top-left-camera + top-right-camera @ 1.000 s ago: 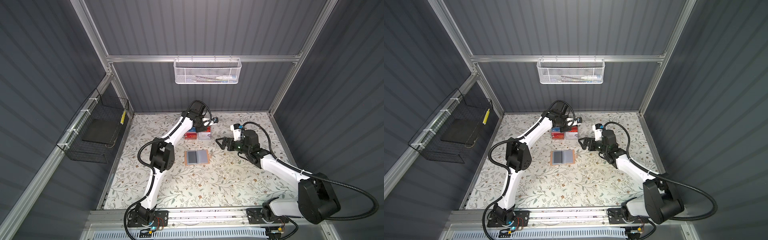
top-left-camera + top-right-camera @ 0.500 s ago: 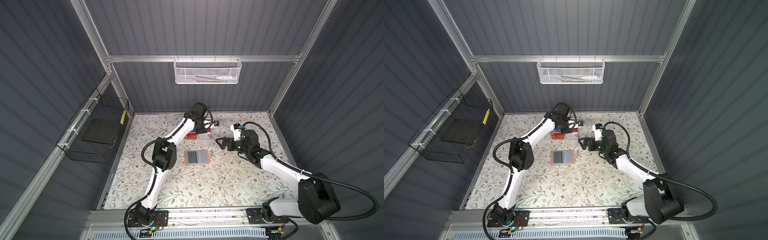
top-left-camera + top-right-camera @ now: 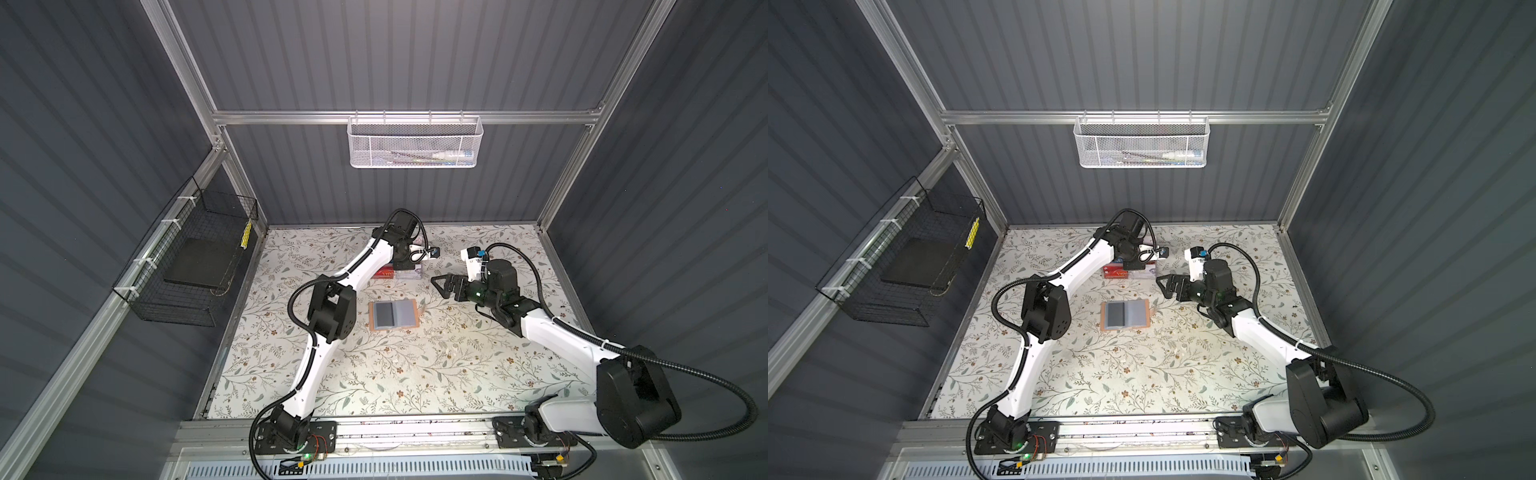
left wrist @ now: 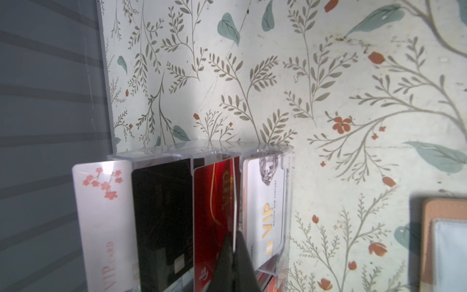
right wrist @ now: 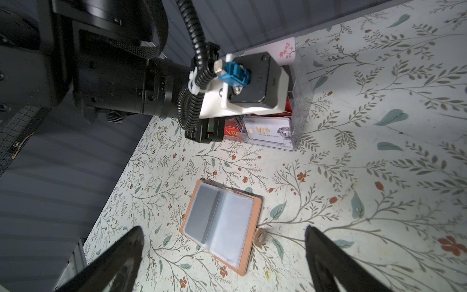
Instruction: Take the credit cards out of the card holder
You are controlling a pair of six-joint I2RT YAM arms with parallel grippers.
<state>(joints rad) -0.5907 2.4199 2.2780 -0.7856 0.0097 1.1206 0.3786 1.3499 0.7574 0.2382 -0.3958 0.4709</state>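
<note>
The left claw (image 4: 233, 252) is pressed together low over the clear rack (image 4: 288, 177), its dark fingertips meeting on a thin pale edge between the red card (image 4: 212, 202) and the white VIP card (image 4: 265, 202); whether that edge is a held card seen end-on or the rack's own divider, I cannot tell. Over the last second this arm has crept a little way down at the rack; nothing else has moved. That reads as a card being lowered into its slot, so the step in hand is probably stowing rather than pulling. The right claw (image 3: 441, 286) hangs spread wide, empty, near the card holder (image 3: 392, 314) and apart from it.

The card holder lies open and flat at the middle of the table (image 3: 374, 374), well apart from the rack; its peach cover looks like stitched leather, its sleeves cloudy soft plastic, its snap tab (image 5: 260, 236) splayed on the table. One sleeve is darker grey; it may still hold something.

The rack is hard, glossy and stepped; beside the red card stands a black card (image 4: 161, 215), then a pale blossom card (image 4: 101, 215); all are thin, stiff and round-cornered.
</note>
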